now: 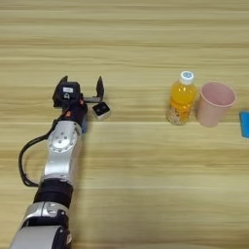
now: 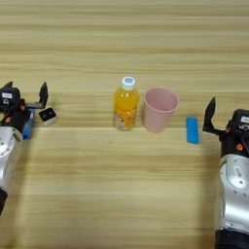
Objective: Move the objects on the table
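Note:
My left gripper (image 1: 81, 83) stands open at the left of the table (image 1: 136, 185), its fingers pointing to the far side. The tiny black-and-white cube (image 1: 101, 111) lies just right of it, beside the right finger and outside the jaws. A slim blue tube (image 2: 27, 127) lies partly under that gripper's wrist. The orange-juice bottle (image 2: 126, 104) stands upright mid-table, and the pink cup (image 2: 159, 109) stands upright close on its right. A blue piece (image 2: 192, 130) lies flat right of the cup. My right gripper (image 2: 238, 113) is at the right edge, open, a short way from the blue piece.
A black cable (image 1: 23, 163) loops out from the left forearm on its left side. The light-wood table top stretches on behind the row of objects and in front of it.

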Available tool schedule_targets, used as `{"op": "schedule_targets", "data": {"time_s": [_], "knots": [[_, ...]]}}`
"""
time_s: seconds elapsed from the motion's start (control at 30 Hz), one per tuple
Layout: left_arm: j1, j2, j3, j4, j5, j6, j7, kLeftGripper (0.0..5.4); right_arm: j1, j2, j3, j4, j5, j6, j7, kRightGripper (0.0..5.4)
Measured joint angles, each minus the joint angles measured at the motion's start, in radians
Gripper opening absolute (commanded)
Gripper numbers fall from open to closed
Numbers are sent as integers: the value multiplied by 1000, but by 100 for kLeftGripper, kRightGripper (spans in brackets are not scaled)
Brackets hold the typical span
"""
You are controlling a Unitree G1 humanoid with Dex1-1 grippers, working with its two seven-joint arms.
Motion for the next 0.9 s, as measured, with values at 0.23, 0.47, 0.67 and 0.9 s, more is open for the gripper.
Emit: {"op": "schedule_targets", "data": {"time_s": [0.23,0.47,0.67,0.9], "knots": [[147,8,-18,-239,-11,116,-34,540,-20,14,15,44,-38,-48,-55,538],[297,9,-53,-448,-11,239,-63,540,-24,26,23,44,-42,-51,-61,538],[401,15,-84,-545,-13,312,-89,540,-25,27,23,44,-42,-51,-75,538],[403,24,-84,-522,4,353,-71,540,-25,27,23,44,-40,-51,-75,538]]}}
